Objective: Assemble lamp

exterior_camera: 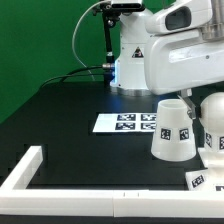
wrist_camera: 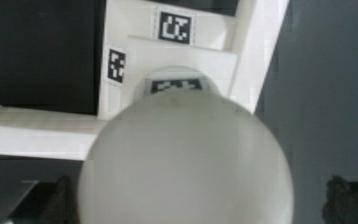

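The rounded white bulb (wrist_camera: pixel 185 150) fills the wrist view, with a tag on its far end. My gripper (wrist_camera: pixel 190 205) is shut on it; dark fingers (wrist_camera: pixel 30 200) show at both of its sides. In the exterior view the bulb (exterior_camera: pixel 213 122) hangs at the right edge under the white arm, and a gripper finger shows beside the bulb there. The tapered shade (exterior_camera: pixel 172 130) stands upright just to the exterior view's left of the bulb. The blocky base (exterior_camera: pixel 203 180) lies below the bulb at the lower right; it shows beyond the bulb in the wrist view (wrist_camera: pixel 202 35).
The marker board (exterior_camera: pixel 125 122) lies flat on the black table behind the shade. A long white rail (exterior_camera: pixel 40 170) borders the table's front and left corner, and shows in the wrist view (wrist_camera: pixel 25 125). A green wall stands behind.
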`<act>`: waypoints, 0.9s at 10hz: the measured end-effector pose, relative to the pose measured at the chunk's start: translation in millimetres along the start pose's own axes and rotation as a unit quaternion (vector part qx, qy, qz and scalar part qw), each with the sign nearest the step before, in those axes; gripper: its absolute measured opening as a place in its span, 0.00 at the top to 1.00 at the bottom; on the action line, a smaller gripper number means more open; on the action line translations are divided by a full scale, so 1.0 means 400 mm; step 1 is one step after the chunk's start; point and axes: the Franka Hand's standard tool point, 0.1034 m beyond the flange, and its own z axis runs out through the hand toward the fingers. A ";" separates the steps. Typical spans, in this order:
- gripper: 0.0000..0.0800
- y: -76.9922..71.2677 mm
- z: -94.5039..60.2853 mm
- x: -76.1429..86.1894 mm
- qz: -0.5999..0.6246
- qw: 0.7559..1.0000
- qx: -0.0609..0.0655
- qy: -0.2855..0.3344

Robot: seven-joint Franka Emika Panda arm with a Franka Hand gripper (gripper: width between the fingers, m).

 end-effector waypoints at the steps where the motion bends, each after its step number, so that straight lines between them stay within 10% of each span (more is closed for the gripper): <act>1: 0.13 0.001 0.000 0.002 -0.001 1.000 0.000 0.000; 9: 0.30 0.003 0.008 0.006 0.017 1.000 0.001 0.005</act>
